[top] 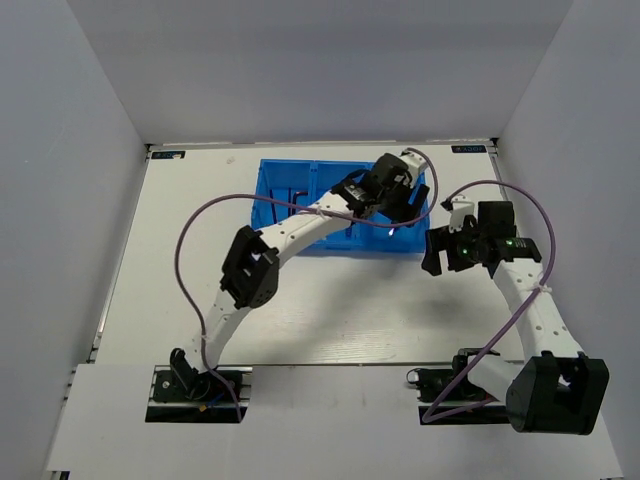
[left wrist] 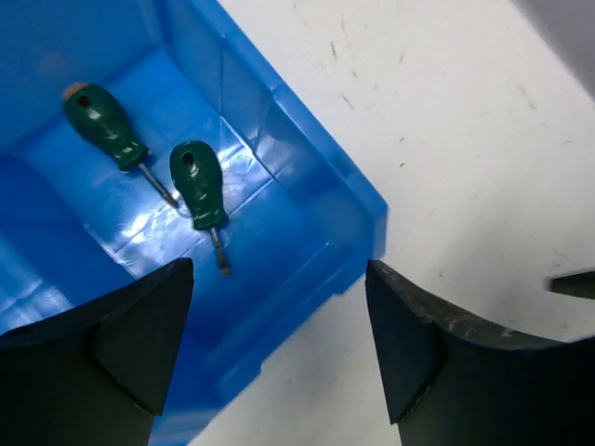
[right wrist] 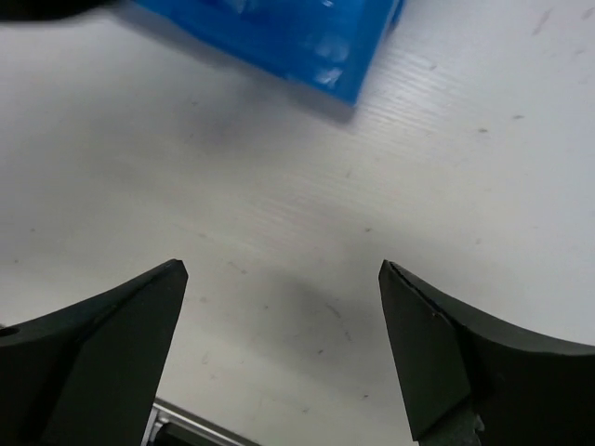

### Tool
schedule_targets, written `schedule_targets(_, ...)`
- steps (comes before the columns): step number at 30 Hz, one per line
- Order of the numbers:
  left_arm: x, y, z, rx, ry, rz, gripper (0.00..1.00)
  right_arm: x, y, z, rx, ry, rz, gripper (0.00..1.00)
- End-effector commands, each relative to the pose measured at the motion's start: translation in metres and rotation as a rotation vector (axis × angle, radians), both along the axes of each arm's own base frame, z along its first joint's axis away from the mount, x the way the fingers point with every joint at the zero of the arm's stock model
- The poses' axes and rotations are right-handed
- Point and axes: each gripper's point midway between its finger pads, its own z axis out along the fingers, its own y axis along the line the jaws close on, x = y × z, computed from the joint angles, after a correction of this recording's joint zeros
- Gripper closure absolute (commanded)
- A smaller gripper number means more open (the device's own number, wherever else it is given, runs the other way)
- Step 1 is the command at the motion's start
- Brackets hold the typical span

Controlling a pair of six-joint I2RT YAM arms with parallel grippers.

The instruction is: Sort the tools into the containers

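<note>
The blue tray (top: 285, 215) lies at the back middle of the table. Two green-handled screwdrivers (left wrist: 110, 130) (left wrist: 199, 183) lie side by side on the floor of its right compartment (left wrist: 279, 232). A thin dark hex key (top: 299, 190) shows in the left compartment. My left gripper (top: 405, 205) hovers above the tray's right end; in the left wrist view (left wrist: 279, 267) it is open and empty over the tray's corner. My right gripper (top: 436, 256) is open and empty over bare table just right of the tray, as the right wrist view (right wrist: 282, 267) shows.
The left arm (top: 290, 232) crosses over the tray's middle compartment and hides its contents. White walls enclose the table on three sides. A corner of the tray (right wrist: 316, 42) shows at the top of the right wrist view. A dark tip (left wrist: 575, 283) pokes in at the left wrist view's right edge.
</note>
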Motion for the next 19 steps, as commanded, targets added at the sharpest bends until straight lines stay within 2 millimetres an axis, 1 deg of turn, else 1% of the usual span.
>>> schedule_targets(1,-0.025,0.023,0.140,-0.168,-0.181,-0.049,0.15,-0.012,0.017,-0.002,0.083,0.017,0.064,0.10)
schedule_targets(2,-0.036,0.025,0.151,-0.185,-0.188,-0.067,0.15,-0.014,0.017,-0.003,0.086,0.028,0.059,0.10)
schedule_targets(3,-0.049,0.041,0.191,-0.240,-0.234,-0.066,0.14,-0.015,0.017,-0.005,0.090,0.037,0.051,0.10)
schedule_targets(4,-0.056,0.056,0.175,-0.203,-0.205,-0.042,0.14,-0.017,0.017,-0.010,0.092,0.056,0.040,0.10)
schedule_targets(5,-0.062,0.069,0.180,-0.205,-0.218,-0.026,0.14,-0.018,0.017,-0.010,0.095,0.061,0.035,0.10)
schedule_targets(6,-0.070,0.088,0.145,-0.157,-0.172,0.021,0.14,-0.018,0.016,-0.012,0.099,0.069,0.021,0.10)
schedule_targets(7,-0.089,0.116,0.177,-0.209,-0.218,0.034,0.11,-0.019,0.016,-0.013,0.101,0.071,0.008,0.10)
schedule_targets(8,-0.094,0.137,0.172,-0.212,-0.207,0.074,0.10,-0.021,0.016,-0.015,0.101,0.077,0.006,0.10)
schedule_targets(9,-0.104,0.165,0.118,-0.116,-0.149,0.136,0.08,-0.021,0.016,-0.014,0.105,0.073,0.002,0.10)
schedule_targets(11,-0.120,0.203,0.093,-0.098,-0.099,0.225,0.02,-0.025,0.015,-0.019,0.108,0.084,-0.017,0.10)
schedule_targets(12,-0.139,0.235,0.065,-0.049,-0.063,0.278,0.02,-0.024,0.016,-0.021,0.114,0.086,-0.031,0.10)
schedule_targets(14,-0.157,0.258,0.042,-0.052,0.011,0.350,0.01,-0.028,0.013,-0.028,0.114,0.102,-0.068,0.10)
schedule_targets(15,-0.168,0.276,0.027,-0.046,0.028,0.385,0.01,-0.026,0.013,-0.027,0.119,0.097,-0.088,0.10)
schedule_targets(16,-0.174,0.283,0.021,-0.062,0.054,0.421,0.01,-0.027,0.014,-0.029,0.128,0.096,-0.100,0.10)
schedule_targets(17,-0.177,0.288,0.020,-0.080,0.057,0.441,0.01,-0.025,0.010,-0.030,0.111,0.085,-0.120,0.10)
schedule_targets(18,-0.179,0.297,0.013,-0.076,0.054,0.472,0.01,-0.026,0.009,-0.031,0.113,0.098,-0.140,0.10)
schedule_targets(19,-0.180,0.302,0.020,-0.104,0.034,0.480,0.01,-0.025,0.009,-0.029,0.113,0.095,-0.139,0.10)
